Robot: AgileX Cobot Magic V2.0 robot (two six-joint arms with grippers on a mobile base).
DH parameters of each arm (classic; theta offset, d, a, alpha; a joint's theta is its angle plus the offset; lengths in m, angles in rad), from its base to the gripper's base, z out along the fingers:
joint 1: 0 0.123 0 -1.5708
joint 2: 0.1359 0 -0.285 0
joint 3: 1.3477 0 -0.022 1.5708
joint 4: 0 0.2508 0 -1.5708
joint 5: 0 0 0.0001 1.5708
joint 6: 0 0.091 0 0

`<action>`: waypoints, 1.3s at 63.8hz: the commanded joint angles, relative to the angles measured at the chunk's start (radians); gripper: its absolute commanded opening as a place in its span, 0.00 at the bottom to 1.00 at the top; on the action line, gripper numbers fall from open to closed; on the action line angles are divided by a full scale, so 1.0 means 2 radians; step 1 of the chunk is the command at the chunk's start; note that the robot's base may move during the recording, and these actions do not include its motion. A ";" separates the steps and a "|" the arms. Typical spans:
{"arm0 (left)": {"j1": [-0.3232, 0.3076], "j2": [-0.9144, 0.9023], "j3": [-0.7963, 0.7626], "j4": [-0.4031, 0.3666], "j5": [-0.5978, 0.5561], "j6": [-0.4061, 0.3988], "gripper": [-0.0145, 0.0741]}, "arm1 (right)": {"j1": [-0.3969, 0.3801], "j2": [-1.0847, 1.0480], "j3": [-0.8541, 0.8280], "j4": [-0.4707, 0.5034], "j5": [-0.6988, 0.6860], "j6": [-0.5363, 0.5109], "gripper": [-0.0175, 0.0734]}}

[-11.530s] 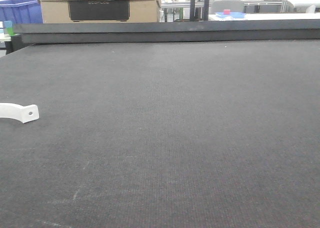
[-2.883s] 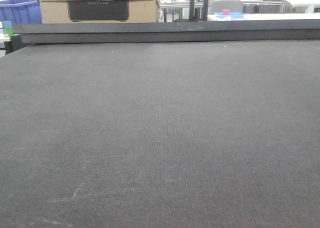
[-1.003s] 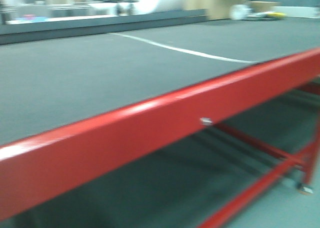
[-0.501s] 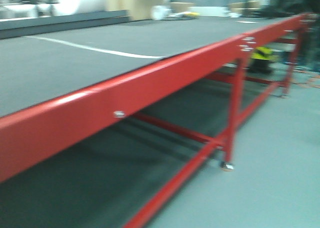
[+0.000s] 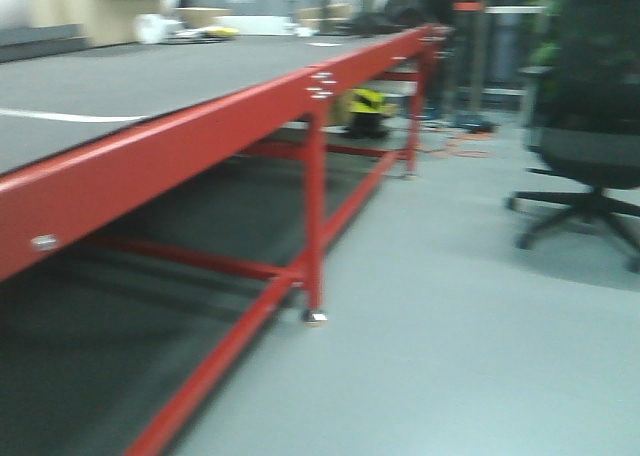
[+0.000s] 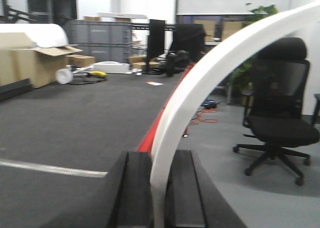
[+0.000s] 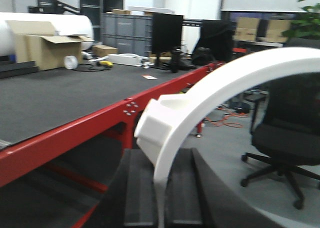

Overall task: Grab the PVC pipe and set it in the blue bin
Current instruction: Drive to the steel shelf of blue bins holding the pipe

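Both arms' jaws pinch PVC pipes (image 6: 170, 123) (image 7: 225, 80) near red table edge (image 5: 180, 141).

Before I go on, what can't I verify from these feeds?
No view: the blue bin appears nowhere.
Left wrist view: white curved plastic pipe piece has both ends cut off by picture edges.
Right wrist view: second white curved plastic piece, one blocky end in view near the jaws.
Front view: blurred; neither arm appears.
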 commanded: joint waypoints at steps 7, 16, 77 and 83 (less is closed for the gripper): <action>-0.002 -0.002 -0.001 -0.001 -0.011 -0.004 0.04 | 0.001 -0.002 0.001 -0.001 -0.013 -0.001 0.01; -0.002 -0.002 -0.001 -0.001 -0.011 -0.004 0.04 | 0.001 -0.002 0.001 -0.001 -0.013 -0.001 0.01; -0.002 -0.002 -0.001 -0.001 -0.011 -0.004 0.04 | 0.001 -0.002 0.001 -0.001 -0.013 -0.001 0.01; -0.002 -0.002 -0.001 -0.001 -0.011 -0.004 0.04 | 0.001 -0.002 0.001 -0.001 -0.013 -0.001 0.01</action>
